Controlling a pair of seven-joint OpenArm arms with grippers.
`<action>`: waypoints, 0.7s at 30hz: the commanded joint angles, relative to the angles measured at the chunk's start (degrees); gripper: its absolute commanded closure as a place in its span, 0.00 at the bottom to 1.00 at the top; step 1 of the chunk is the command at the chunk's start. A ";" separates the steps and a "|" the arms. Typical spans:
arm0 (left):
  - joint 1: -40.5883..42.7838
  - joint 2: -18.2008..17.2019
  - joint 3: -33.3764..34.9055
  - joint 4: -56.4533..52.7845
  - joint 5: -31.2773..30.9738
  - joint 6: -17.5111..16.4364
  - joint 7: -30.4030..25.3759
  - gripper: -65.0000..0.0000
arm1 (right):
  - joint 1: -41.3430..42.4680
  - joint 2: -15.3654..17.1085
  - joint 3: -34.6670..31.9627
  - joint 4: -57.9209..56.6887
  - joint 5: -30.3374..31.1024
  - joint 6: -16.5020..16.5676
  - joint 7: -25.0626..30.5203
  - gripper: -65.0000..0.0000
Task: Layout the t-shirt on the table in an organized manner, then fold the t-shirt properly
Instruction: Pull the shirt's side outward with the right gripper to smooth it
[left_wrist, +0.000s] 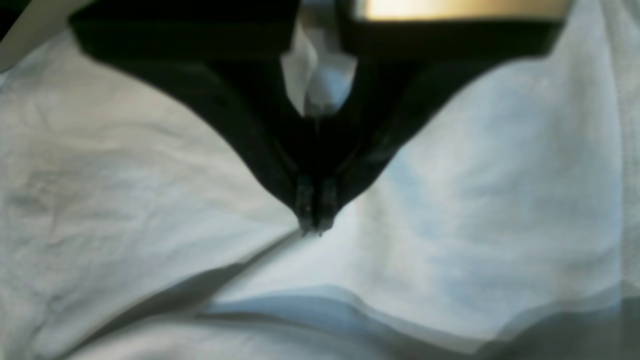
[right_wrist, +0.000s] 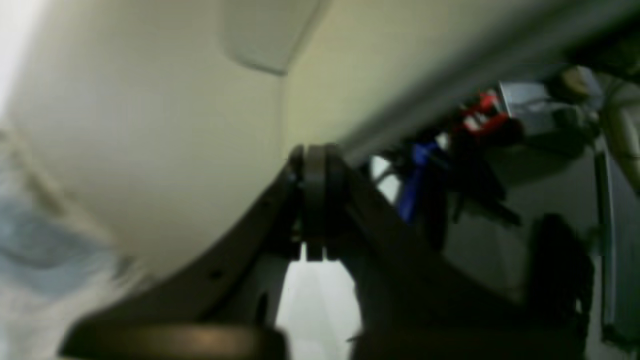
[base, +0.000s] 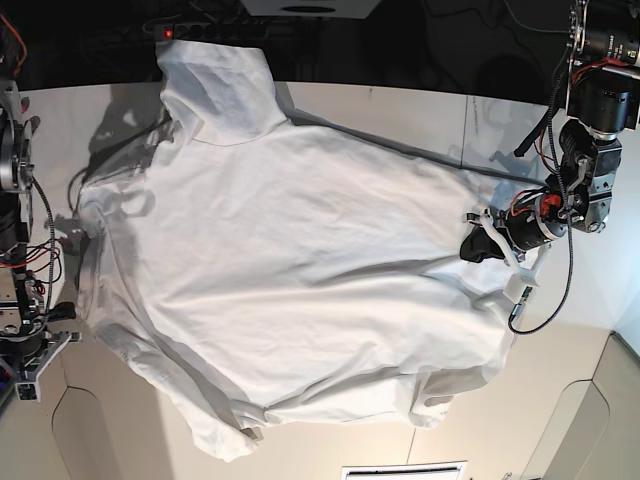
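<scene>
t-shirt (base: 290, 260) spread across table (base: 400, 110); left gripper (left_wrist: 315, 227) closed, pinching its right-edge hem; right gripper (right_wrist: 315, 200) closed, empty

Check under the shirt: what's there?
The t-shirt lies spread over the table, whose bare top shows around it. A sleeve hangs past the far edge. The left gripper is shut at the cloth. Anything beneath the cloth is covered.

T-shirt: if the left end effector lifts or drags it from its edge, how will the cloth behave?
The t-shirt looks floppy: it lies wrinkled and creased, so it would probably sag and bunch. Cloth rucks up by the left end effector, so dragging likely pulls folds rather than sliding it flat.
</scene>
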 joint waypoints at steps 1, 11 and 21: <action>0.94 -0.17 0.44 -0.72 5.20 2.64 6.21 1.00 | 2.01 0.96 0.63 1.07 1.79 1.31 1.44 1.00; 0.96 1.42 0.46 -0.72 5.29 2.62 5.88 1.00 | -2.10 -6.78 2.25 5.73 12.50 28.85 1.22 1.00; 0.96 1.42 0.46 -0.72 5.27 2.62 6.29 1.00 | -4.04 -12.44 2.23 4.44 -0.81 8.41 2.29 1.00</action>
